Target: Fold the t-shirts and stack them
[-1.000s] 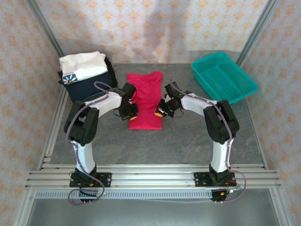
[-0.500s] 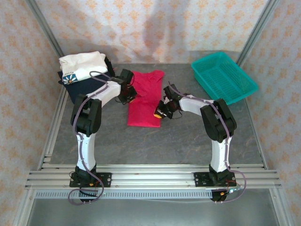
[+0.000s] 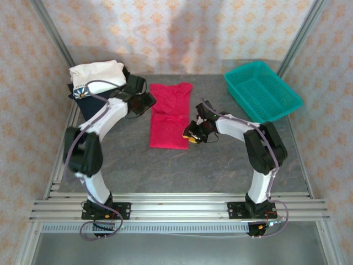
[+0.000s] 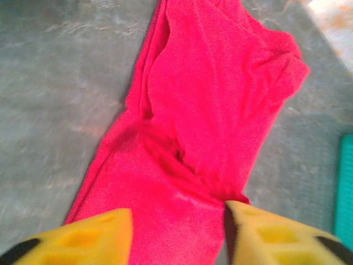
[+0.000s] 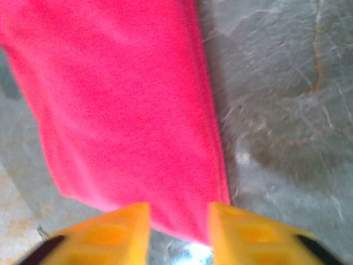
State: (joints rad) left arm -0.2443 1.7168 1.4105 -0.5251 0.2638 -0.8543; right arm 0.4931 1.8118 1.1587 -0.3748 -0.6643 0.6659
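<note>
Watching the overhead feed from the left, the white t-shirt (image 3: 96,73) sits on the navy t-shirt (image 3: 88,104), just outboard of my left gripper (image 3: 142,102). Over the last second that gripper has come off the cloth and swung away toward the pile. Its jaws stand wide with nothing in them, and in its wrist view the red t-shirt (image 4: 209,127) spreads out ahead of the fingertips (image 4: 99,237).

The red shirt lies flat on the table between the two grippers as a long narrow strip, sleeves tucked in.

My right gripper (image 3: 193,132) has stayed by the shirt's right edge and now hangs at its near corner. Its jaws are only narrowly apart, with the hem running into the gap and, as far as I can judge, not pinched. The teal basket (image 3: 262,91) is well off to its far right.

I read the lengthwise fold as finished. The crosswise fold and the move onto the pile are not yet done.
</note>
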